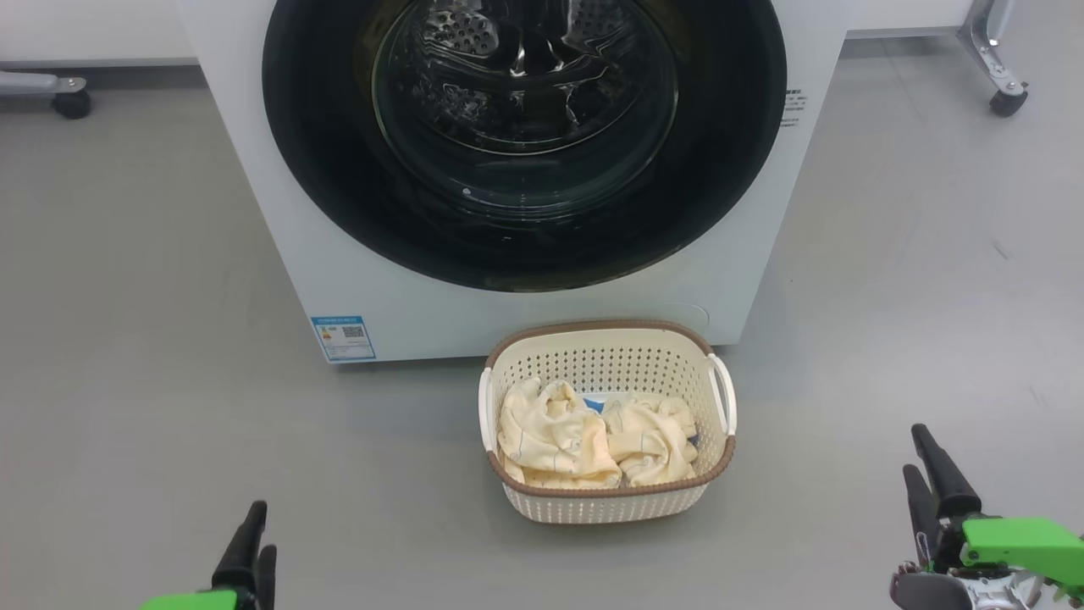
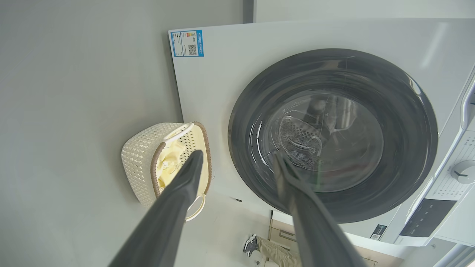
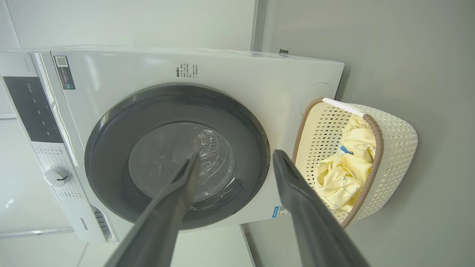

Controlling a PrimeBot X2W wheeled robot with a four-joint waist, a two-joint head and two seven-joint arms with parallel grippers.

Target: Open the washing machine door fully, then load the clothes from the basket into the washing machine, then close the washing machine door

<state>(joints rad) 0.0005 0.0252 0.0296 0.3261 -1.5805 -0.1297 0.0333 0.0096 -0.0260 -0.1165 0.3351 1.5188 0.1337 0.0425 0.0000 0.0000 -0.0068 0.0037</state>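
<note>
Left gripper [image 1: 261,529] and right gripper [image 1: 916,451] hung low over grey floor [image 1: 127,381], fingers spread apart, both empty. Beyond them, basket [image 1: 610,507] stood on floor just before washing machine [image 1: 339,288], holding clothes [image 1: 555,440]: pale yellow, blue scrap among them. Washing machine door [image 1: 322,169] sat closed. Blue label sticker [image 1: 343,337] at lower front corner carried QR code. Its print, and small black text [image 1: 794,106] beside door, were too small to read.

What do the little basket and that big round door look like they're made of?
The basket looks like matte cream plastic, given its evenly punched holes; its brown rim imitates weave. The washing machine door has a glossy black rim, probably plastic, around a clear, reflective bowl, likely glass.
</note>
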